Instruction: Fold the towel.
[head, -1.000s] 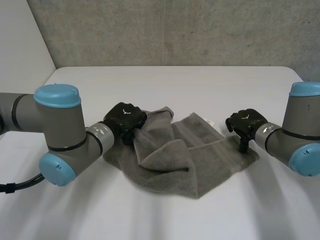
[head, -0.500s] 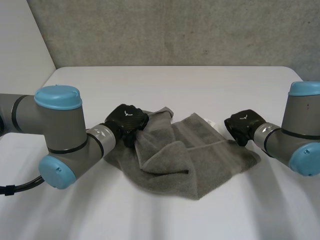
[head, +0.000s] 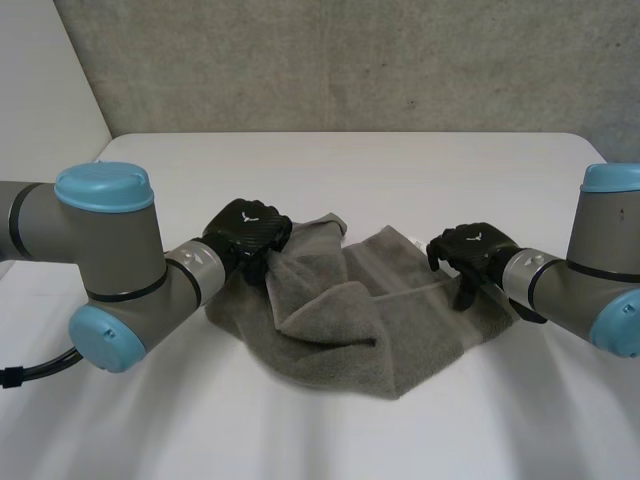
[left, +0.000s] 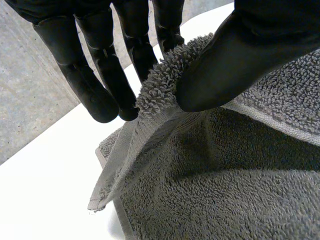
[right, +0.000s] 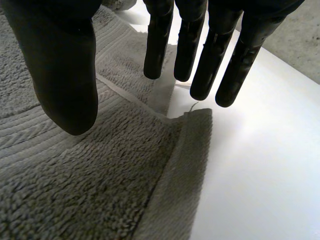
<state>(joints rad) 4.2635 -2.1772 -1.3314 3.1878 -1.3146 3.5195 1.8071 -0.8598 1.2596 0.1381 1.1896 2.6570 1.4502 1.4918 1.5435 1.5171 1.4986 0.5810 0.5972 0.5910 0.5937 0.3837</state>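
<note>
Setting: A white tabletop with rounded far corners stands in front of a rough grey concrete wall.

Towel: A grey terry towel lies crumpled around the middle of the tabletop, between the two hands. Its left part is bunched and lifted into soft folds. Its right part lies flatter, with a woven band running across it. One corner points toward the tabletop's near edge.

Left arm: The left arm, grey with light-blue caps, reaches in from the tabletop's left edge with its elbow bent.

Left robot hand: The black left robot hand sits at the towel's far left corner. In the left wrist view, the thumb presses a raised fold of the hem against the fingers, so this hand is clamped on the cloth. From the pinch the hem hangs down to the tabletop.

Right arm: The right arm, also grey with light-blue caps, reaches in from the tabletop's right edge.

Right robot hand: The black right robot hand is at the towel's right edge. In the right wrist view, its fingers are straight and stand apart from the thumb, holding nothing. The thumb is over the cloth. The fingers are over a towel corner and the bare tabletop just beside it. Whether the fingertips touch anything cannot be told.
</note>
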